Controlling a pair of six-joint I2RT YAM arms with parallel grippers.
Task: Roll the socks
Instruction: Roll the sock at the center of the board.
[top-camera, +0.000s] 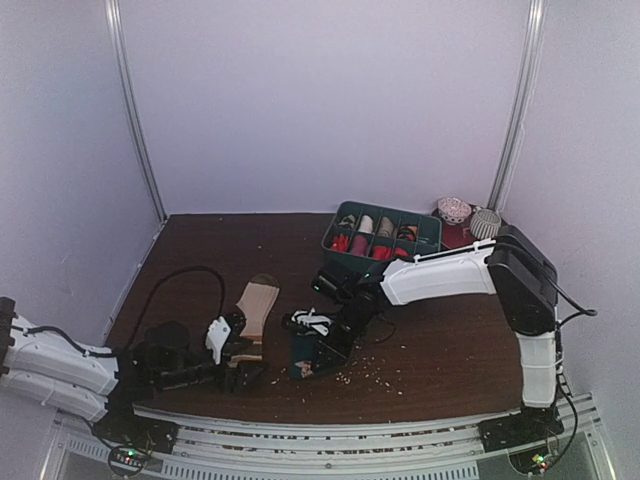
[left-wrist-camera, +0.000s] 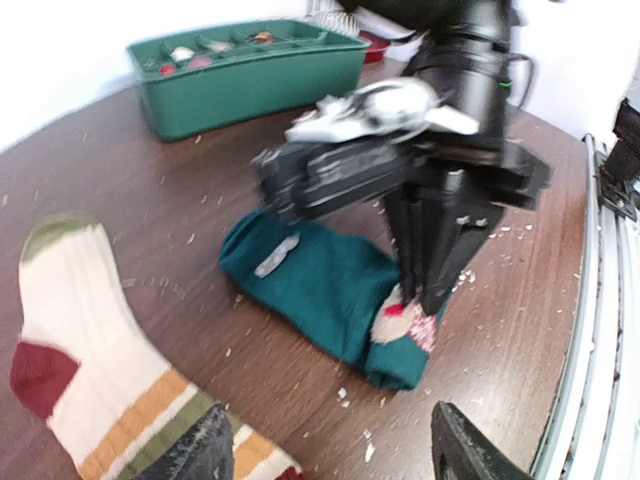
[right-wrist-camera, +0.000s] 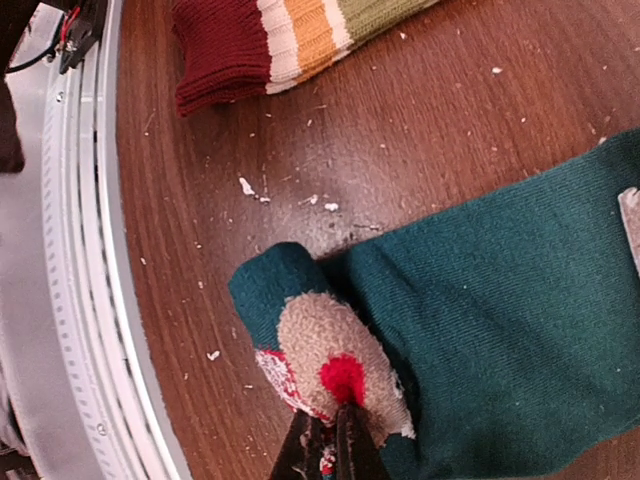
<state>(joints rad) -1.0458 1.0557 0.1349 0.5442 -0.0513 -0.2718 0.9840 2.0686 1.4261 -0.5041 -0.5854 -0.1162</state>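
The dark teal sock lies flat on the table, and its near end is folded over, showing a fuzzy beige and red patch. My right gripper is shut on that folded end, pinching the patch's edge; it also shows in the left wrist view and in the top view. The beige striped sock lies flat to the left of the teal sock. My left gripper is open and empty, low over the table between the two socks, near the striped sock's cuff end.
A green compartment tray with small bundles stands at the back right, with two round patterned things to its right. Pale crumbs litter the wooden table. A metal rail runs along the near edge.
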